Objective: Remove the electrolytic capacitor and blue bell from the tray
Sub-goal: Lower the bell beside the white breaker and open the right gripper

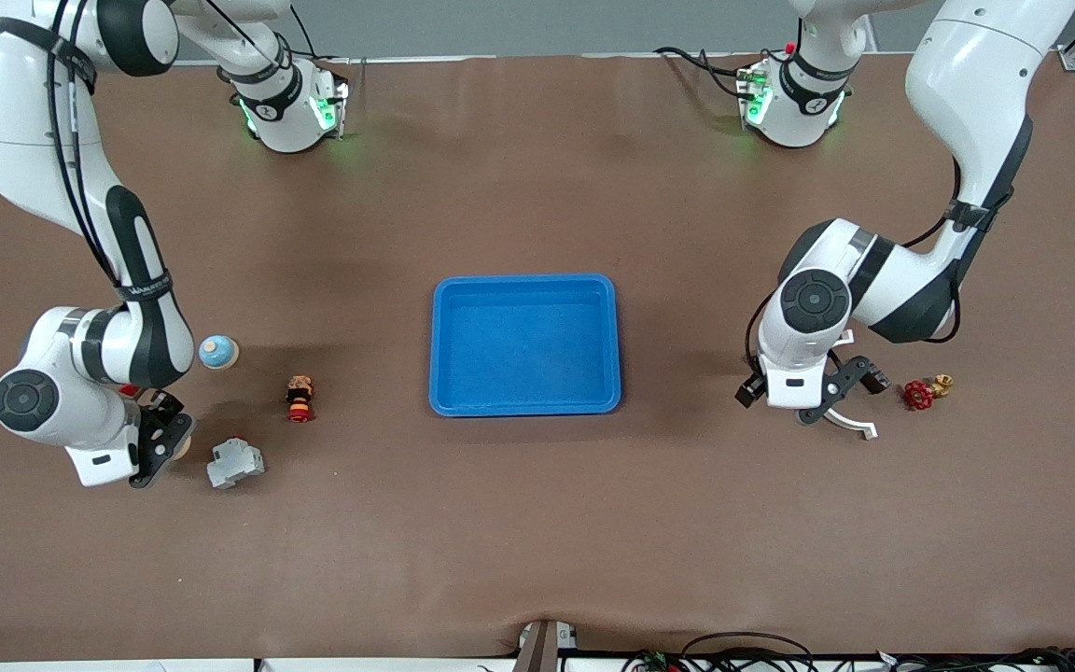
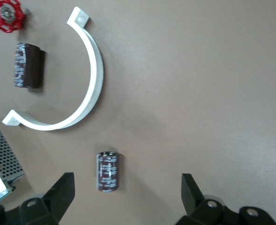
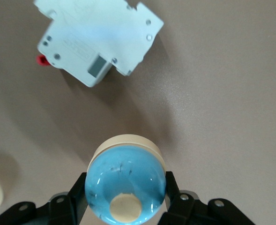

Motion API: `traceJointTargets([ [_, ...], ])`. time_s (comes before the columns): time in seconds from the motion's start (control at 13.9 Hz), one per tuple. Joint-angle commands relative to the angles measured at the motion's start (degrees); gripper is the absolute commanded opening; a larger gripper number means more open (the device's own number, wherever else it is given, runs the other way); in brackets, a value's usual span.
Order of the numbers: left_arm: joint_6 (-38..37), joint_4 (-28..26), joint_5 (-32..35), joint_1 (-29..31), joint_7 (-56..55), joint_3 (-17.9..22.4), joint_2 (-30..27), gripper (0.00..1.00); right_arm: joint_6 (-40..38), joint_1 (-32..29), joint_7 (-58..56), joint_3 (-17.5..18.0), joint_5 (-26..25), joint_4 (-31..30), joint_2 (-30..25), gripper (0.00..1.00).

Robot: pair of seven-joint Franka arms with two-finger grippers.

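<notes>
Brown desk (image 1: 537, 541) is carrying a blue tray (image 1: 525, 403) at its middle. Right gripper (image 3: 126, 206) is clenching its fingers on a blue bell (image 3: 125, 183) beside a grey breaker (image 3: 96, 40); left gripper (image 2: 128, 197) is hovering, fingers spread, over a capacitor (image 2: 108, 171).

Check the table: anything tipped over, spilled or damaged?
Nothing stands out. Both capacitors lie on their sides, apart from the white curved clamp. Blue tray sits square. Right gripper holds a blue bell; left gripper is open.
</notes>
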Motion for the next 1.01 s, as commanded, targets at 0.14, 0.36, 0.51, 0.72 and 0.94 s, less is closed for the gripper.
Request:
traceJointTargets([
  [0.14,-5.51,4.34,-1.73,1.07,8.53,-0.61,-4.40,1.00,1.14,-3.35,-2.51,1.92,-0.39,1.44,2.73,0.03],
  [0.36,-11.22,10.41,-2.62,1.43,20.11,-0.61,-5.37,1.00,1.23,-3.71,-2.42,2.62,-0.39,1.44,2.91,0.34],
  [0.51,-15.95,16.11,-5.15,1.51,26.19,-0.61,-5.29,1.00,1.06,-3.70,-2.33,2.71,-0.39,1.44,2.65,1.00],
  [0.72,-23.61,23.07,-7.98,2.38,37.78,0.00,-5.28,1.00,-7.06,-2.39,-1.37,3.50,-0.39,1.62,-1.64,1.00],
  [0.94,-26.52,25.89,-10.87,6.60,47.46,-0.52,-5.90,1.00,-22.62,-0.64,9.04,5.52,3.38,1.79,-9.64,1.00],
])
